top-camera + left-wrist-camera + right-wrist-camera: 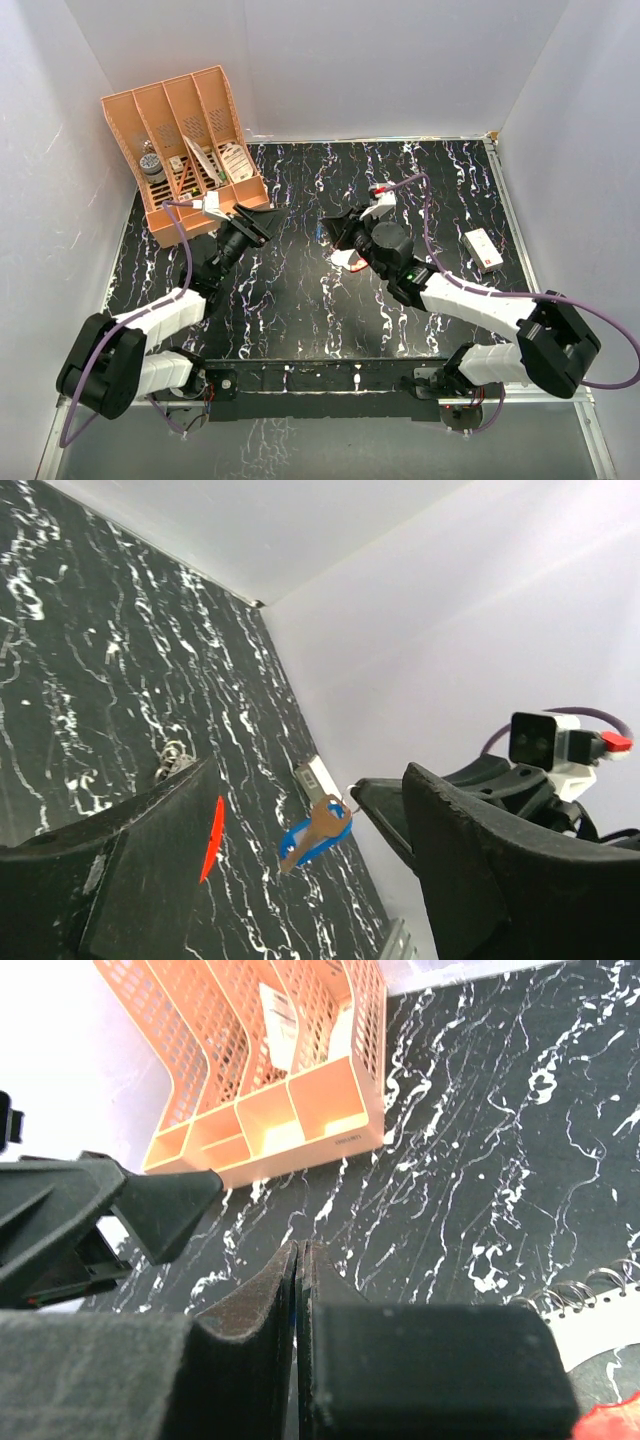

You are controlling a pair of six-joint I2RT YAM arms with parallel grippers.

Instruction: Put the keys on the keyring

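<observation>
The organizer (190, 150) stands at the table's (300, 300) far-left corner.

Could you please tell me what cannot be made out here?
Small blue-headed metal key: top view, hidden by the right tool; right wrist view, hidden between its fingers.
Red sliver, left wrist view: mostly hidden by a finger of the left tool; unidentifiable.
Orange mesh organiser contents: top view, too small.

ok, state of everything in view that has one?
left gripper: open
right gripper: shut on the key
key: in the air, not threaded
keyring: on the table, not gripped
organizer: upright, some slots filled
</observation>
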